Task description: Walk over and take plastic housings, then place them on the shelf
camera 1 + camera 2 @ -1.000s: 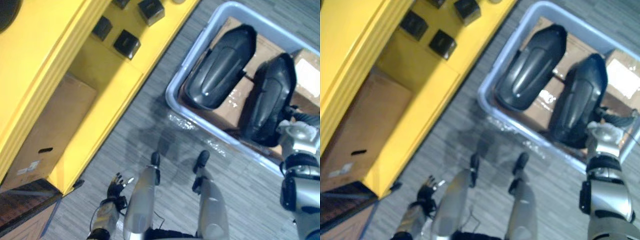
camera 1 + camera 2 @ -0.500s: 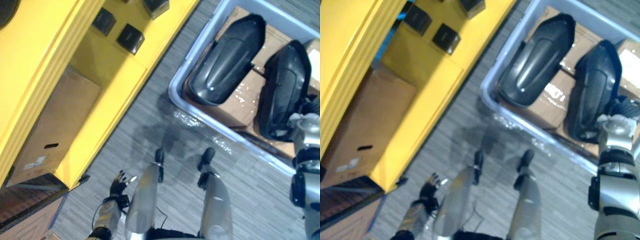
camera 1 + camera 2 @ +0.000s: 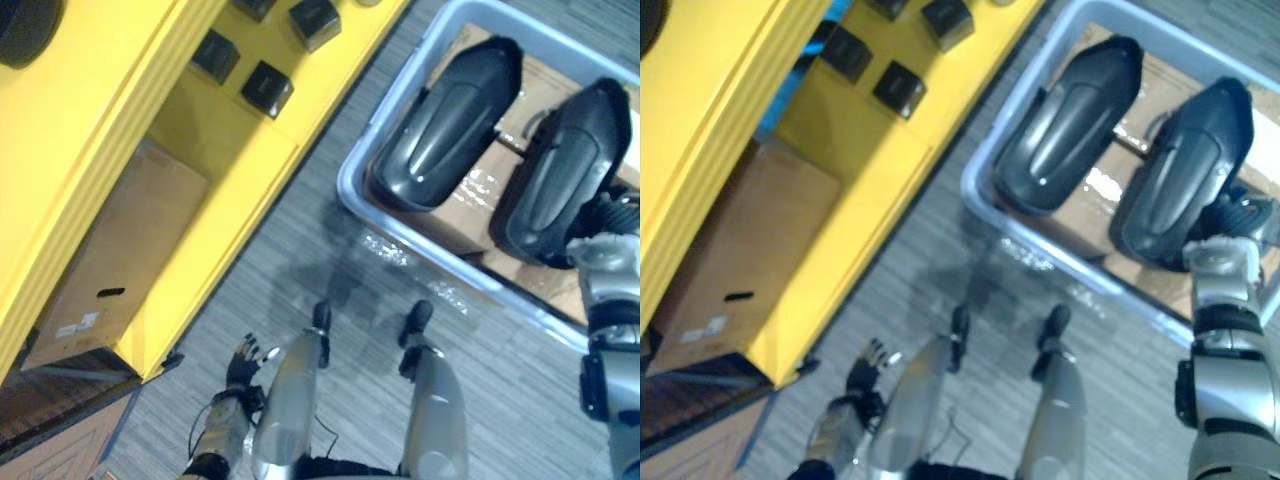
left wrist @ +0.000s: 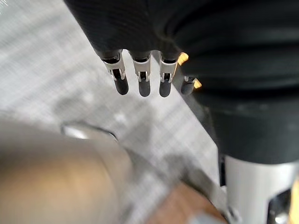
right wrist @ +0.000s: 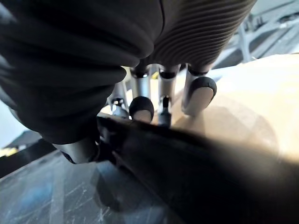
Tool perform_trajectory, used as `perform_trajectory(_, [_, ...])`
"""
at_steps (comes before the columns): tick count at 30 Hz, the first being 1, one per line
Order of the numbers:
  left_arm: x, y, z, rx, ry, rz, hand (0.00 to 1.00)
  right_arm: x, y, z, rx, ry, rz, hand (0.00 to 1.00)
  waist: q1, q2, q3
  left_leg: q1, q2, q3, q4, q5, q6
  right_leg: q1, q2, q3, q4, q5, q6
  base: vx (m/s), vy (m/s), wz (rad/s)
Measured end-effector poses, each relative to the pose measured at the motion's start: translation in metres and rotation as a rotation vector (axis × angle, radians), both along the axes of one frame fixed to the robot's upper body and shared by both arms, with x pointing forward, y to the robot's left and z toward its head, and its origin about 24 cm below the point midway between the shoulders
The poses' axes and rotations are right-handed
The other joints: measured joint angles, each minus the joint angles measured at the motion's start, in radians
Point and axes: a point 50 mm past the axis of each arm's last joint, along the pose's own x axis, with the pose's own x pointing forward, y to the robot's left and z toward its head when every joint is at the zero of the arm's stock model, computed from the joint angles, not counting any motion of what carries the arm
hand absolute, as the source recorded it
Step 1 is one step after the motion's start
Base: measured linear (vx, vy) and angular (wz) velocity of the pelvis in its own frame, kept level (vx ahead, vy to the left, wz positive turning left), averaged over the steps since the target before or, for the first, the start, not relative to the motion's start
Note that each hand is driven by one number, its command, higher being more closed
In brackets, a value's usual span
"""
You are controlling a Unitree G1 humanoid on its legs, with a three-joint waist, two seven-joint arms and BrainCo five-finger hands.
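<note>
One yellow shelf (image 3: 110, 100) runs along the left of the bin (image 3: 347, 188), with grey floor (image 3: 300, 250) in the gap between them. Bin is pale blue, sits on the floor and is lined with cardboard (image 3: 470, 205). A brown cardboard box (image 3: 120, 250) sits in the shelf's lower bay, well left of the bin. Both black plastic housings are in the bin, side by side on the cardboard: left housing (image 3: 445, 125) against the bin's left wall, right housing (image 3: 560, 175) just beside it. Several small black boxes (image 3: 267, 88) sit on a shelf level, left of the bin's far corner. Right hand (image 3: 1240, 215) is inside the bin at the near end of the right housing; in the wrist view its fingers (image 5: 198, 95) reach over the housing's dark edge toward the cardboard, clamped on it. Left hand (image 3: 243, 362) hangs low over the floor, well clear of the bin on its near-left side, fingers (image 4: 142, 81) loose and apart, nothing in it.
</note>
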Motion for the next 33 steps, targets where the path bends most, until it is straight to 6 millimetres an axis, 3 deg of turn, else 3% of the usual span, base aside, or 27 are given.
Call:
perform_trajectory(5, [0.026, -0.007, 0.048, -0.054, -0.219, 0.043, 0.0, 0.002, 0.018, -0.007, -0.074, 0.033, 0.06, 1.0, -0.018, 0.0, 0.0, 0.056, 0.006, 0.0, -0.01, -0.001, 0.0, 0.069, 0.009, -0.008, -0.031, 0.001, 0.001, 0.0, 0.0, 0.0])
perform_trajectory(11, [0.041, -0.008, 0.113, -0.078, -0.448, 0.031, 0.0, -0.001, 0.05, -0.015, -0.136, -0.008, 0.18, 1.0, -0.038, -0.009, -0.005, 0.172, 0.022, 0.008, -0.073, 0.002, -0.004, 0.205, 0.038, -0.02, -0.146, 0.036, 0.006, 0.06, -0.014, -0.04])
perform_trajectory(14, [0.04, -0.005, 0.124, -0.027, -0.475, -0.003, 0.0, -0.003, 0.068, -0.033, -0.106, 0.009, 0.224, 1.0, -0.046, -0.04, -0.032, 0.227, 0.031, 0.026, -0.113, 0.006, -0.011, 0.261, 0.053, -0.019, -0.205, 0.059, 0.006, 0.1, -0.016, -0.11])
perform_trajectory(19, [0.041, -0.01, 0.136, 0.015, -0.49, -0.058, 0.0, -0.009, 0.076, -0.055, -0.08, 0.061, 0.224, 1.0, -0.068, -0.08, -0.102, 0.278, 0.033, 0.049, -0.146, 0.008, -0.015, 0.322, 0.058, -0.017, -0.276, 0.077, 0.013, 0.11, 0.022, -0.06])
perform_trajectory(27, [0.055, -0.023, 0.15, 0.131, -0.476, -0.19, 0.0, -0.009, 0.088, -0.044, -0.163, 0.011, 0.251, 1.0, -0.086, -0.085, -0.165, 0.309, 0.039, 0.088, -0.179, 0.007, -0.015, 0.364, 0.074, 0.005, -0.37, 0.125, 0.007, 0.01, -0.003, -0.11])
perform_trajectory(30, [0.063, -0.031, 0.155, 0.186, -0.455, -0.285, 0.0, -0.01, 0.094, -0.04, -0.198, -0.012, 0.275, 1.0, -0.088, -0.102, -0.19, 0.328, 0.054, 0.108, -0.19, 0.004, -0.019, 0.383, 0.089, 0.024, -0.398, 0.138, -0.002, 0.0, -0.03, -0.17])
perform_trajectory(33, [0.07, -0.037, 0.156, 0.214, -0.424, -0.355, 0.0, -0.011, 0.102, -0.035, -0.24, -0.05, 0.318, 1.0, -0.111, -0.116, -0.218, 0.357, 0.058, 0.117, -0.217, 0.005, -0.021, 0.399, 0.094, 0.028, -0.41, 0.139, -0.004, 0.01, -0.031, -0.12])
